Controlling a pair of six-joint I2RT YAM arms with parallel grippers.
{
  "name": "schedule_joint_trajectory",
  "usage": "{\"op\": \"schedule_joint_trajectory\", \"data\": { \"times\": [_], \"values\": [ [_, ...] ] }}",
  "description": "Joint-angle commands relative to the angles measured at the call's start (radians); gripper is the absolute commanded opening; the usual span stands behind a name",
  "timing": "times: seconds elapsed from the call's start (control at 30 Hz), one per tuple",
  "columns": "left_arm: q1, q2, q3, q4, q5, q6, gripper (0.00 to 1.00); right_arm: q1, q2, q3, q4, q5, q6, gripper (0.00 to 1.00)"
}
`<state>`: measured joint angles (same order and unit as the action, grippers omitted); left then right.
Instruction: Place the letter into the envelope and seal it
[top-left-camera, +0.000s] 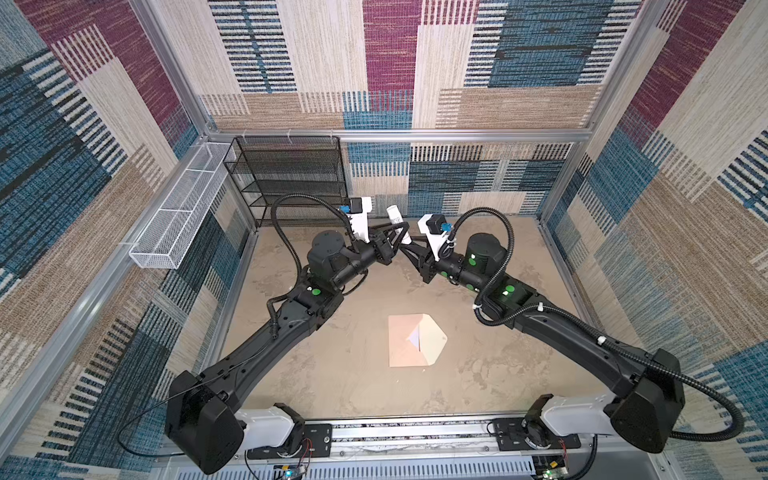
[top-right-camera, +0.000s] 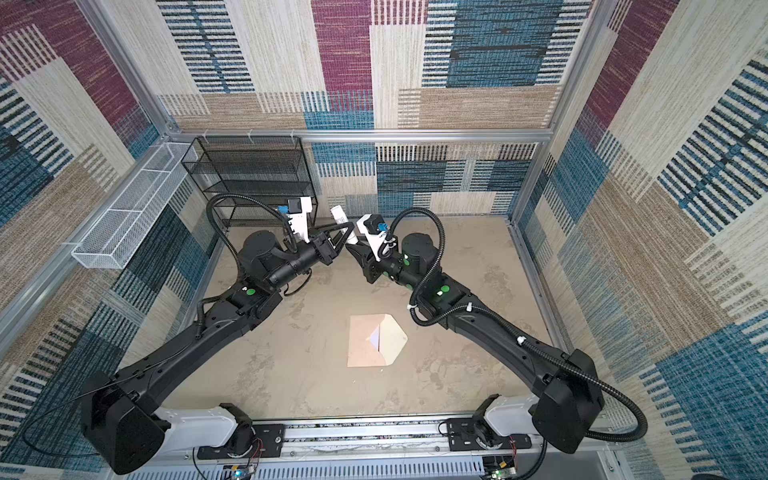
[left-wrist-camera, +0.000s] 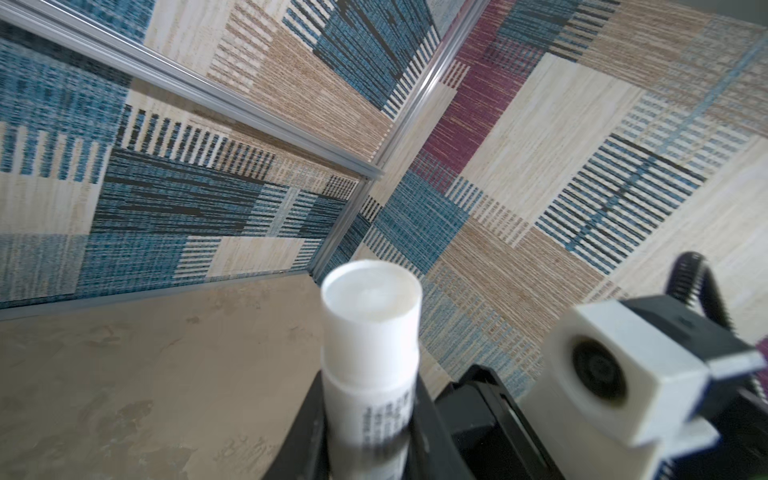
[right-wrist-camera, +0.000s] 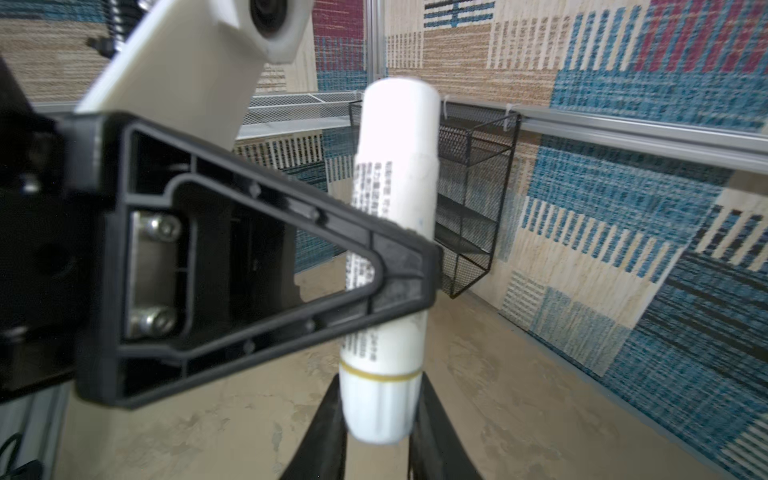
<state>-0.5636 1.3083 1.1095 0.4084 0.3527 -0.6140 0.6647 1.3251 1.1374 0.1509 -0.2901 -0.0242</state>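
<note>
Envelope (top-left-camera: 409, 340) lay flap-open mid-desk (top-left-camera: 332, 395); L claw (top-left-camera: 402, 228) & R claw (top-left-camera: 406, 246) both clenched on white tube (top-left-camera: 395, 216) twd desk's back edge.

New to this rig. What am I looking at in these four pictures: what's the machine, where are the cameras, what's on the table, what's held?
Two robot arms are mounted at the near edge of a tan table. Two pictures look down from overhead, nearly the same view; the other two come from a camera on each arm's wrist. On the table lies a peach envelope, flap open; the white sliver at its mouth is probably the letter. At the back, raised off the table, the left arm's fingers grip the middle of a white tube while the right arm's fingers hold its ribbed end.
</note>
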Motion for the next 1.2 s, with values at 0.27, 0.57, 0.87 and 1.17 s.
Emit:
{"op": "schedule_joint_trajectory", "data": {
  "times": [0.27,0.57,0.87,1.17],
  "values": [
    [0.051,0.026,-0.057,0.268,0.459,-0.223,0.0,-0.141,-0.008,-0.026,0.22,-0.623,0.378,0.2],
    [0.059,-0.019,-0.082,0.177,0.353,-0.134,0.0,-0.168,-0.013,-0.043,0.126,-0.621,0.246,0.41],
    [0.046,-0.016,0.042,-0.095,-0.124,0.082,0.0,-0.053,-0.014,-0.114,0.055,-0.162,-0.033,0.6],
    [-0.024,0.055,0.137,-0.161,-0.321,0.107,0.0,0.11,0.067,-0.079,0.263,0.367,-0.145,0.57]
  ]
}}
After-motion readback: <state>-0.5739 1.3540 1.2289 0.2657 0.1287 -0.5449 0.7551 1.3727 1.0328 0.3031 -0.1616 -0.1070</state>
